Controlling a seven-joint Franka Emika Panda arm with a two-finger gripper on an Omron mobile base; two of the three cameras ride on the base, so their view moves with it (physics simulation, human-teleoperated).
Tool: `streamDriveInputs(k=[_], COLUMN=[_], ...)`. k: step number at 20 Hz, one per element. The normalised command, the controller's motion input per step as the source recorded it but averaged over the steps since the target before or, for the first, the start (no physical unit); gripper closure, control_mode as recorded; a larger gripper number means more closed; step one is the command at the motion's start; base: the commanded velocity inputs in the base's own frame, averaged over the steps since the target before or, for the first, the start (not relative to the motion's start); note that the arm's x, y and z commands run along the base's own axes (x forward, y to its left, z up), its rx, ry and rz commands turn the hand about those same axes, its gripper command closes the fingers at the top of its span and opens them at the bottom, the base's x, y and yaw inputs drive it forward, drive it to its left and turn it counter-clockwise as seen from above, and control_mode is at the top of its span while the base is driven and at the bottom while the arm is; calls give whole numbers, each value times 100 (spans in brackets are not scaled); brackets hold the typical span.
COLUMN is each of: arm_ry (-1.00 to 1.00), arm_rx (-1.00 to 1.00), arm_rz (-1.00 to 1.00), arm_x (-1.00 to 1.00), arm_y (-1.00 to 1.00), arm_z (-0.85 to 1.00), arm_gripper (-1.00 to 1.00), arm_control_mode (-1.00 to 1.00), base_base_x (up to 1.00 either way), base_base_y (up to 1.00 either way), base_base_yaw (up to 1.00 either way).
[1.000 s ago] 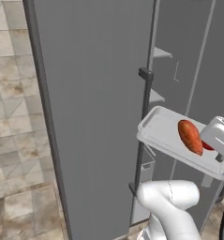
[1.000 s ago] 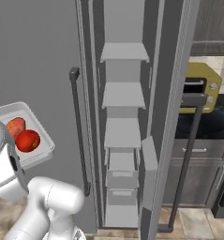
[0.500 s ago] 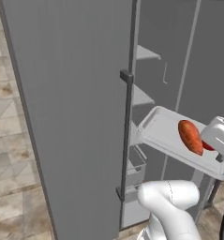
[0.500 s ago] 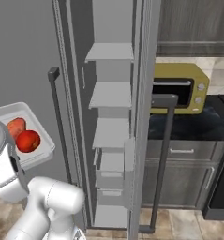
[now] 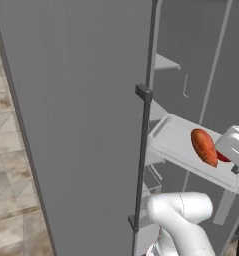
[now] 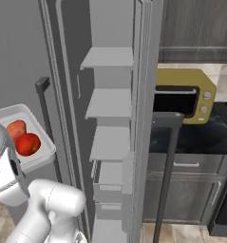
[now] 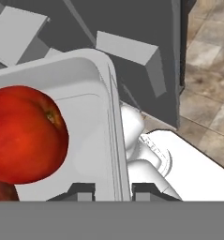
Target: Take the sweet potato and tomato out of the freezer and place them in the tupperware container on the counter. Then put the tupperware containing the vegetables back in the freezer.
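Nearest to you, the gripper [image 7: 112,190] is clamped on the rim of the tupperware container [image 7: 114,122]: in the hand view one dark finger tip sits inside the white wall and the other outside it, with the thin edge pinched between. The tomato [image 7: 24,136] sits right behind that wall, inside the tray. From the left base view you see the container [image 5: 173,146] carried in the air, tilted a little, with the sweet potato [image 5: 204,146] lying in it and a sliver of red showing past it beside the hand. The right base view gives you both at once: tomato [image 6: 28,144] in front, sweet potato [image 6: 16,128] just behind it, touching or nearly so, in the tray [image 6: 43,144].

Judging by that, loading is done and you are on the last step, taking the filled container back to the freezer [image 6: 112,114]. Its door stands open, and the pale shelves [image 6: 108,103] are stacked one above another beyond the tray, well apart from it. Farther right, the mustard-yellow microwave [image 6: 185,95] rests on the counter [image 6: 200,137].

Your next move calls for swinging the tray round the open door's edge and handle [image 5: 142,160], keeping it level so nothing rolls, then sliding it flat onto a shelf before you let the fingers part.
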Motion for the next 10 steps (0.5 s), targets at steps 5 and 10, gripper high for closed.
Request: streamDriveInputs(k=[5, 10], arm_ry=[0, 0], arm_rx=[0, 0], arm_rz=[0, 0], arm_x=[0, 0], arm_y=[0, 0], arm_z=[0, 0], arm_gripper=[100, 100], arm_control_mode=[100, 100], base_base_x=[69, 36], base_base_y=[-22, -34], base_base_yaw=[3, 3])
